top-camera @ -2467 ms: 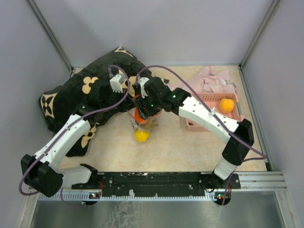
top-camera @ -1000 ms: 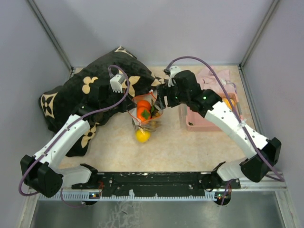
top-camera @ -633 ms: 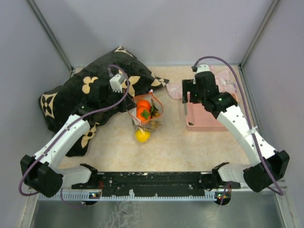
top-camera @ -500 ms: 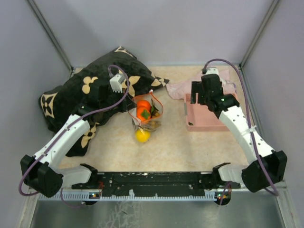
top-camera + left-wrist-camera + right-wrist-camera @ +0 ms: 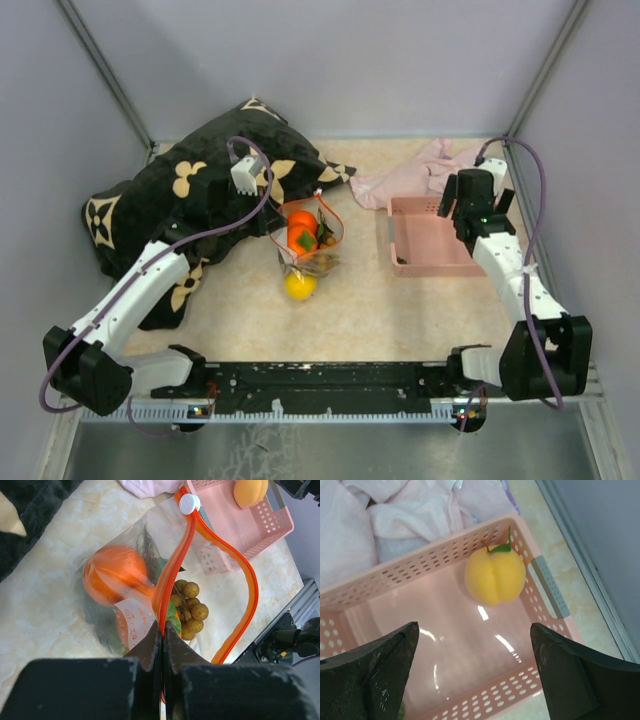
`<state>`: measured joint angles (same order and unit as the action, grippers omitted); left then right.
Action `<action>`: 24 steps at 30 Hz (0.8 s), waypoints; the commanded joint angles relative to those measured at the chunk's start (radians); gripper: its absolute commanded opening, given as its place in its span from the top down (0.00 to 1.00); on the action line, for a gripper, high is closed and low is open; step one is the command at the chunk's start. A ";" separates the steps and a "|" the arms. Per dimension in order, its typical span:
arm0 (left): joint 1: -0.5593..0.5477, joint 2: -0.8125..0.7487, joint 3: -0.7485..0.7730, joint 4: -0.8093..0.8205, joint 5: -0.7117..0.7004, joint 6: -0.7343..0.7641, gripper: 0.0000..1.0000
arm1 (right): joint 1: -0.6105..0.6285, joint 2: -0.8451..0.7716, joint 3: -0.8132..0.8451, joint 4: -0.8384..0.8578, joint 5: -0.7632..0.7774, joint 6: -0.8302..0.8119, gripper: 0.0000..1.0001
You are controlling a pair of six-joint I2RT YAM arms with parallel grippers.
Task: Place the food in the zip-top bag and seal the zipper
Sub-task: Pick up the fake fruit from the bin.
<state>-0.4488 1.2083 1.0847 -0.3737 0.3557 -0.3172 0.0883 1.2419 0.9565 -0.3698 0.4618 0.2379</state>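
Over the pink basket (image 5: pixel 395 575) at the counter's right, my right jaws gape above the yellow fruit (image 5: pixel 495 576), which I judge needs gripping next, while my left jaws pinch the part-filled bag's (image 5: pixel 115 535) zipper (image 5: pixel 172 575) mid-counter.

White arm links (image 5: pixel 140 287), black joints (image 5: pixel 545 355), purple cables (image 5: pixel 543 195)

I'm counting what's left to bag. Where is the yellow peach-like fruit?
In the right wrist view the yellow peach-like fruit lies inside the pink basket, against the wall nearest the pale pink cloth, below the open right gripper.
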 commanded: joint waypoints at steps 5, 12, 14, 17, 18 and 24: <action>0.006 -0.014 0.024 0.036 0.008 0.004 1.00 | -0.098 0.109 -0.024 0.276 0.018 0.008 0.05; 0.005 -0.011 0.024 0.035 0.006 0.005 1.00 | -0.131 0.279 0.039 0.297 -0.006 -0.017 0.03; 0.006 -0.008 0.024 0.035 0.009 0.005 1.00 | -0.137 0.330 0.051 0.306 -0.010 -0.028 0.02; 0.005 -0.007 0.024 0.034 0.009 0.004 1.00 | -0.146 0.384 0.063 0.316 -0.012 -0.032 0.02; 0.006 -0.006 0.024 0.034 0.008 0.006 1.00 | -0.148 0.398 0.067 0.318 -0.007 -0.034 0.02; 0.006 -0.005 0.024 0.033 0.007 0.006 1.00 | -0.152 0.492 0.074 0.350 0.013 -0.066 0.02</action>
<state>-0.4488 1.2083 1.0847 -0.3737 0.3553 -0.3168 -0.0528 1.7058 0.9833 -0.0959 0.4442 0.1963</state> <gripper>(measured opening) 0.007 0.976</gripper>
